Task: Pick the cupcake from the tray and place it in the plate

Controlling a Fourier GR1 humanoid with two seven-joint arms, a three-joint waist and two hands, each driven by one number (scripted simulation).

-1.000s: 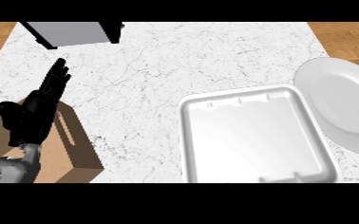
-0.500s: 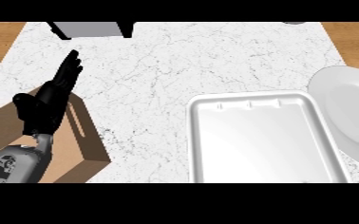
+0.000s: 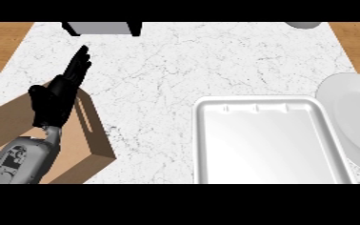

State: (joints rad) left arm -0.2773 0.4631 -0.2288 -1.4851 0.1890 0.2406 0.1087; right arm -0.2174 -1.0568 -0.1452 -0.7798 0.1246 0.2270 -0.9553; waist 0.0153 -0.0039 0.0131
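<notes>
One hand shows in the head view: the left hand (image 3: 52, 104), at the left of the frame, is released, its fingers (image 3: 77, 66) straight, close together and pointing up and slightly right, with nothing held. Its grey forearm (image 3: 25, 159) comes in from the lower left corner. No cupcake can be seen. The tray (image 3: 281, 101) lies at the lower right, white and bare inside, its notched edge facing the top of the frame. Its sides run straight down to the lower edge, which cuts it off, so its long axis cannot be told. The plate (image 3: 342, 100) sits just right of it, half out of frame. Both rest on a white marbled counter (image 3: 197, 62). A brown box (image 3: 90, 136) lies under the hand, a grey box (image 3: 102, 27) sits at the upper left, and wood (image 3: 14, 34) shows at both upper corners.
</notes>
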